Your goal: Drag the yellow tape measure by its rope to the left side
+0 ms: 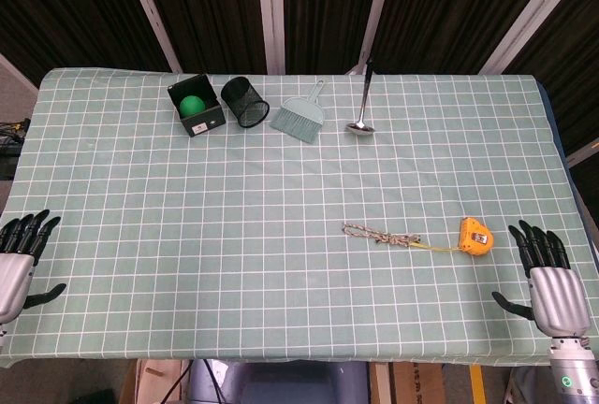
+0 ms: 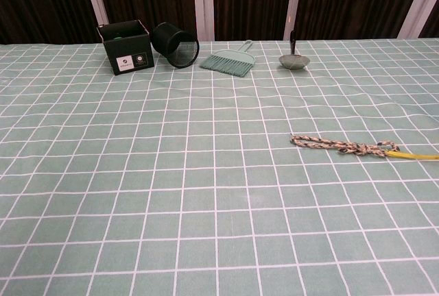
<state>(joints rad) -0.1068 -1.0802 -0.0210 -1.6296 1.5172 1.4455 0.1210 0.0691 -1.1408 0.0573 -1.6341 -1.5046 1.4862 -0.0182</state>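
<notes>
Right hand [image 1: 550,284] sits at the near right table edge, fingers spread, holding nothing; left hand [image 1: 17,264] same at the far left edge. Yellow tape measure [image 1: 474,237], chunky and boxy, lies near the right hand, its braided speckled rope [image 1: 379,234] trailing leftward over the green checked tablecloth [image 1: 281,198]

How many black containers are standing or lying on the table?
2: a black box holding a green ball at the far left, and a black mesh cup tipped over just right of it.
</notes>
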